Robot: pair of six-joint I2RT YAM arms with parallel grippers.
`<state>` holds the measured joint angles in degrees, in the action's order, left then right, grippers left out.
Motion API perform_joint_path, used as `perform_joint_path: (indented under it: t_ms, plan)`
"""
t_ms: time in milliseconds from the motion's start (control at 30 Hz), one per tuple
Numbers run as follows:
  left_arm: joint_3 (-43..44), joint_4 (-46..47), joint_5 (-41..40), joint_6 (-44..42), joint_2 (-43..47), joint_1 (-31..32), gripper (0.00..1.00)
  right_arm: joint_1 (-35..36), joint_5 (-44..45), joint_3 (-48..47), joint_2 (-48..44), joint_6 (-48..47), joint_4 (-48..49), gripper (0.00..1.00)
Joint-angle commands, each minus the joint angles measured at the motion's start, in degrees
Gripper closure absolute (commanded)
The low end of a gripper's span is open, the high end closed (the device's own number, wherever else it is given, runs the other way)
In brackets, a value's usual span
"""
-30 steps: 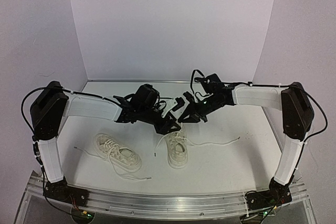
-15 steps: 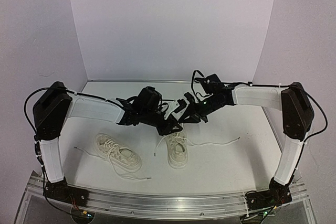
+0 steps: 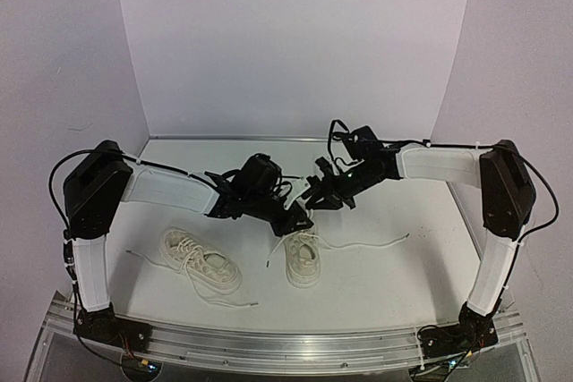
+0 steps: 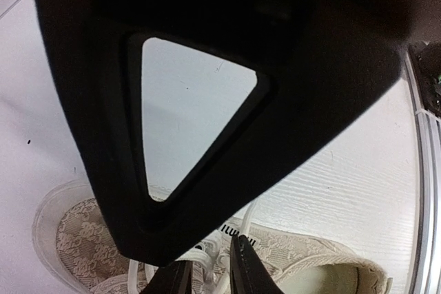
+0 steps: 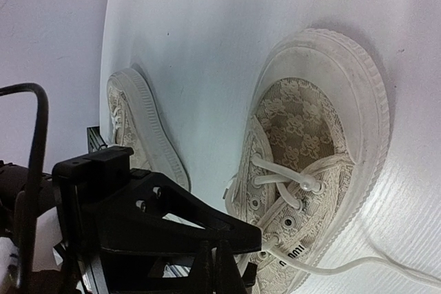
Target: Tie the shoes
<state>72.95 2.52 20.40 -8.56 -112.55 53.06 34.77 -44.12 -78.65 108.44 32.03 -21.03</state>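
Two cream-white lace-patterned sneakers lie on the white table. The left shoe (image 3: 201, 258) (image 5: 134, 129) lies apart, with loose laces. The right shoe (image 3: 303, 258) (image 5: 310, 135) (image 4: 83, 246) has one lace (image 3: 367, 243) (image 5: 372, 263) trailing right on the table and another (image 3: 276, 250) trailing left. My left gripper (image 3: 300, 218) (image 4: 210, 277) hovers just over this shoe's eyelets, jaws a narrow gap apart, with a lace strand (image 4: 249, 217) beside one fingertip. My right gripper (image 3: 315, 196) (image 5: 222, 270) sits just behind it, jaws together; nothing shows held in it.
A metal rail (image 3: 295, 346) runs along the near table edge. White walls close the back and sides. Each gripper's triangular black finger fills much of the other's wrist view. Black cables loop above the right wrist (image 3: 338, 131).
My left arm has moved right and down, bringing its gripper onto the right shoe's top. My right gripper has stayed where it was. The shoes and laces have not moved.
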Motion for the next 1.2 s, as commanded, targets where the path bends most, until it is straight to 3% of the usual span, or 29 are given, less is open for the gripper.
perform_joint_path:
  t_ms: [0, 133, 333, 400, 633, 900, 1167]
  plan:
    - [2.4, 1.5, -0.8, -0.1, -0.2, 0.9, 0.87, 0.4, 0.9, -1.0, -2.0, 0.4, 0.7, 1.00]
    - [2.0, 1.4, -1.2, -0.1, 0.3, 0.9, 1.00, 0.2, 1.1, -0.9, -2.6, 0.1, 0.0, 1.00]
    - [1.0, 1.4, -1.4, -0.3, 0.8, 0.9, 1.00, -5.5, 2.7, 4.3, -9.2, -0.4, -3.9, 0.63]
    - [0.8, 1.4, -1.2, -0.5, 0.9, 0.9, 1.00, -8.8, 5.3, 7.6, -13.0, 0.1, -6.3, 0.56]
    - [0.5, 1.6, -0.7, -1.5, 1.2, 0.9, 1.00, -12.5, 22.1, 16.4, -19.8, 1.6, -17.9, 0.57]
    - [0.7, 1.6, 0.0, -2.7, 1.2, 0.9, 1.00, -12.8, 35.4, 21.4, -20.1, 10.2, -19.2, 0.62]
    - [0.1, 2.2, 0.2, -3.3, 1.5, 0.9, 1.00, -13.0, 38.5, 20.1, -14.3, 12.8, -18.9, 0.63]
